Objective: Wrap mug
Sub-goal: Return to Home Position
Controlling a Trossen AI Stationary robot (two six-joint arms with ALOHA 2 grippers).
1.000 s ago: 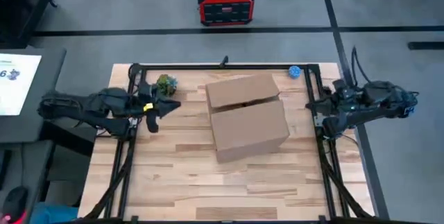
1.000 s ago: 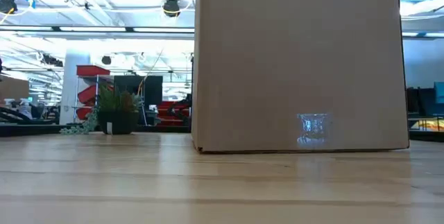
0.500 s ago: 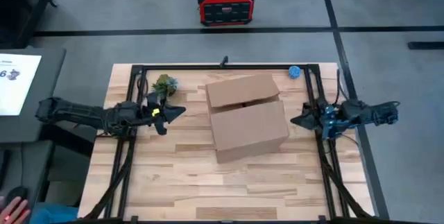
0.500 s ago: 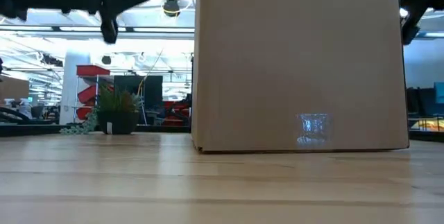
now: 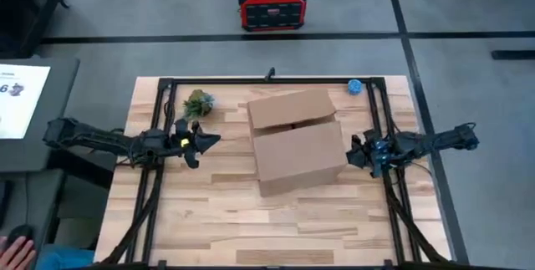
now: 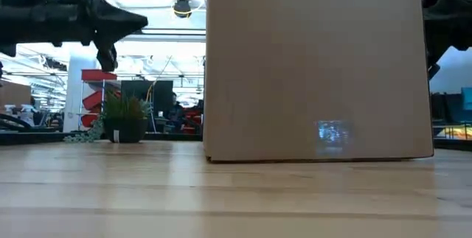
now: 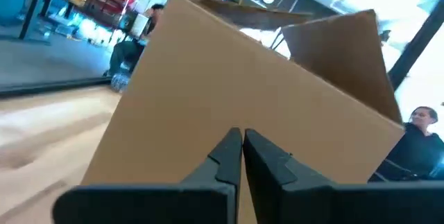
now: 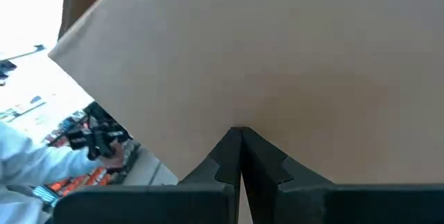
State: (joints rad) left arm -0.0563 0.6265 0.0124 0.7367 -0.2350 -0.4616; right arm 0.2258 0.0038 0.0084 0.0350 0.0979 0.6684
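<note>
Cardboard box (image 5: 297, 140) is sitting central on the table (image 5: 209, 220), flaps folded down with a thin gap showing, and I am judging the mug is lying inside, since I am seeing it nowhere. Left jaws and right jaws are pinching closed on nothing, flanking the box without holding it, I reckon because packing is finished.

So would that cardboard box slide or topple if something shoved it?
Probably slide: the cardboard box sits flat and broad on the smooth wooden table. Its walls look stiff, but the top flaps don't lie flat, so they'd likely flex. The left end effector and right end effector flank it, shut.
</note>
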